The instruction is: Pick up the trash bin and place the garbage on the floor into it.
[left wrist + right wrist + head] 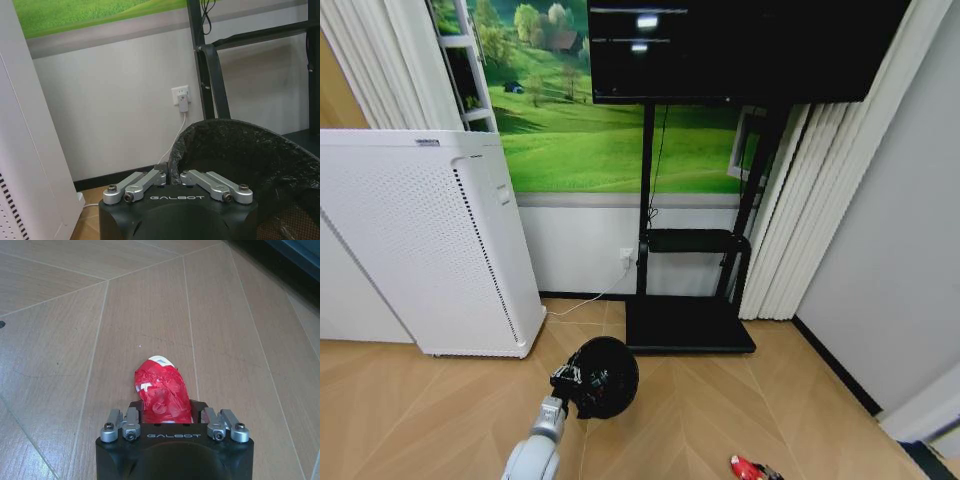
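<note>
The robot's left gripper (170,176) pinches the near rim of the trash bin (608,375), its fingers drawn close together over the bag-lined edge, and holds the small black basket out in front of the robot over the wood floor (740,400), before a tall white air purifier (430,240) and a black TV stand (690,325). The bin's black liner (240,150) puckers at the mouth, and brown mesh wall shows lower down. Near the robot's right side lies a crumpled red-and-white wrapper (752,467); in the right wrist view the right gripper (166,412) hangs low over it with its fingers about half open, close on either side of the wrapper (161,392), not yet closed on it. Whether the fingers touch the floor cannot be told. Judging by its look, the bin is light and fairly stiff, though the slick liner could slip under a rim pinch, so a hold that catches the rim itself seems safest. The wrapper looks nearly weightless and soft; it should crush rather than resist, and is best taken across its bunched middle where the folds give the fingers something to bite.
</note>
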{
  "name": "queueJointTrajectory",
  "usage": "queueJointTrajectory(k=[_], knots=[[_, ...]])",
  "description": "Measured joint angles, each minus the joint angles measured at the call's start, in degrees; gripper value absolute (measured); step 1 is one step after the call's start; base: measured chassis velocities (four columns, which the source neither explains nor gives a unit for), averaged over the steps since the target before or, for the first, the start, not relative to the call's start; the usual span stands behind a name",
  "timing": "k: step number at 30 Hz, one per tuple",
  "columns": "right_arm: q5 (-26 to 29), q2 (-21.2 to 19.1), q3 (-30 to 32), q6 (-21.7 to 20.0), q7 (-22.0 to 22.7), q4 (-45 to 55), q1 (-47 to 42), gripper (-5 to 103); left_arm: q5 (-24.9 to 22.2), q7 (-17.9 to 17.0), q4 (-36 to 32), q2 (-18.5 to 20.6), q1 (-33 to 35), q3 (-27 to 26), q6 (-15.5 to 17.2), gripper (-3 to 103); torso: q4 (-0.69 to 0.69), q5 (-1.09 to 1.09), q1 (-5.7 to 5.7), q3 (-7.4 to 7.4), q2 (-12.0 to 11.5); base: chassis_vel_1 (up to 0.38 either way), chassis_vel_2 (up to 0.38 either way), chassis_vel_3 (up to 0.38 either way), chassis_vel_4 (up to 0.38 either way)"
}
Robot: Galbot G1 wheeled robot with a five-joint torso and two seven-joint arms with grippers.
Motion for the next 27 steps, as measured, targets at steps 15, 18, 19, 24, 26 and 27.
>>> queueJointTrajectory(k=[15,18,19,24,26,27], knots=[[2.4,-2.4,5.0,-0.5,0.2,9.4,-6.1,47,0.3,0.0,-0.1,-0.3,-0.3,1.0,-0.1,7,-0.01,0.03,0.00,0.01,0.0,0.000,0.000,0.000,0.000],[2.8,-3.0,7.5,-0.8,0.3,11.9,-7.6,47,0.6,0.0,-0.3,-0.5,-0.3,1.5,-0.1,7,-0.01,0.02,0.00,0.01,0.0,0.000,0.000,0.000,0.000],[2.9,-3.1,7.9,-0.8,0.3,12.3,-7.8,47,0.6,0.0,-0.4,-0.5,-0.3,1.6,-0.1,7,-0.01,0.02,0.00,0.01,0.0,0.000,0.000,0.000,0.000],[4.6,-4.8,13.2,0.3,-0.3,18.4,-10.9,47,1.0,0.0,-0.6,-0.6,-0.3,2.4,-0.2,7,-0.02,0.01,0.00,0.01,0.0,0.000,0.000,0.000,0.000],[5.5,-5.1,14.3,1.1,-0.4,19.9,-11.2,47,1.2,0.0,-0.6,-0.5,-0.3,2.7,-0.4,7,-0.01,0.01,0.00,0.01,0.0,0.000,0.000,0.000,0.000],[6.9,-5.5,15.3,1.7,-0.4,21.4,-11.3,47,1.7,0.0,-0.5,-0.6,-0.3,3.5,-0.6,7,0.01,0.01,0.00,0.00,0.0,0.000,0.000,0.000,0.000]])
